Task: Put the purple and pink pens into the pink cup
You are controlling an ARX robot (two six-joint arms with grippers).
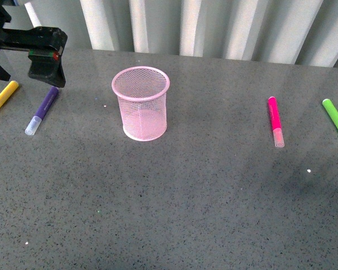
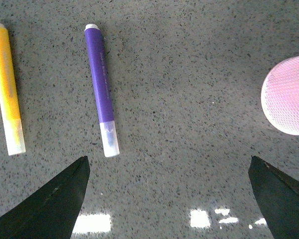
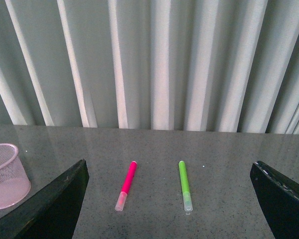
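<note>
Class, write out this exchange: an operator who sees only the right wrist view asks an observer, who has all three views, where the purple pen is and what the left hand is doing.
Operator: I can see the pink pen and a green marker, but no purple one. Where is it?
Observer: The purple pen lies flat on the table, on the other side of the pink cup from the pink pen, toward the robot's left.
Operator: Is anything beside it?
Observer: A yellow marker lies further left, apart from it.
Operator: And the left hand?
Observer: The left hand is open and empty, close to the purple pen but not touching it.
</note>
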